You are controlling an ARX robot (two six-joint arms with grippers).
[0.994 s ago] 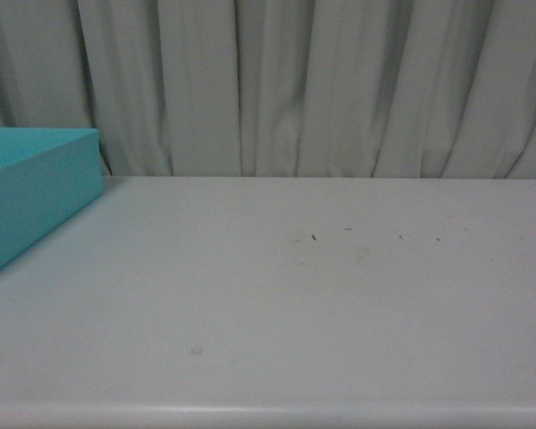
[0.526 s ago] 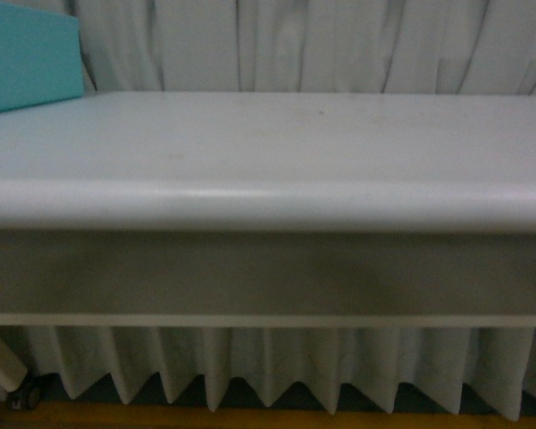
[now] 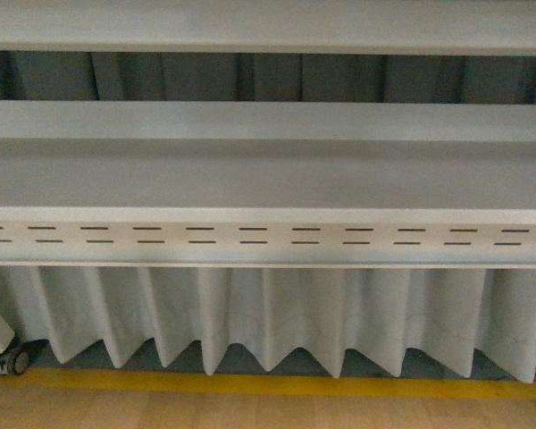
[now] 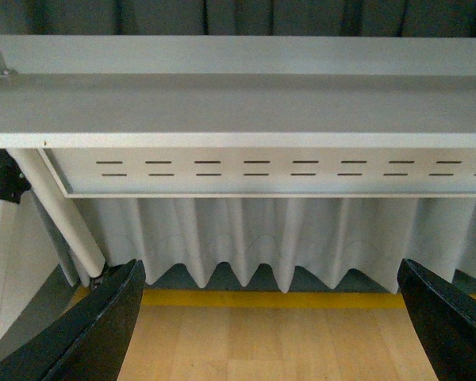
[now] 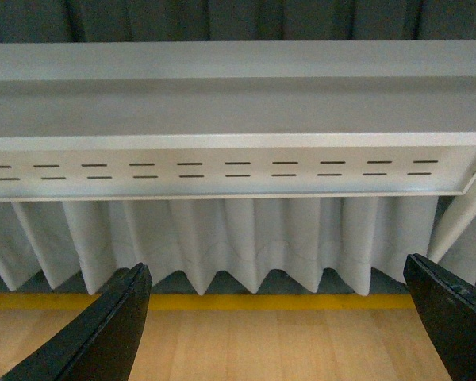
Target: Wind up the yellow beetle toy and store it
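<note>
Under the worktop (image 3: 268, 179) edge, all three views show a pale shelf with a slotted rail, a white curtain (image 3: 268, 313), a yellow floor stripe and wood floor (image 3: 268, 413). Both grippers' jaws stand wide open and empty: left gripper (image 4: 270, 325), right gripper (image 5: 274, 325). No yellow beetle toy shows anywhere. It is likely light, hard and smooth, best pinched across its sides.

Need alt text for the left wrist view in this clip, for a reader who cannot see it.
The open left tool holds nothing and faces the underside of a pale table frame with a slotted rail. Below hang a pleated white curtain, a yellow floor stripe and wood flooring. No toy is visible.
</note>
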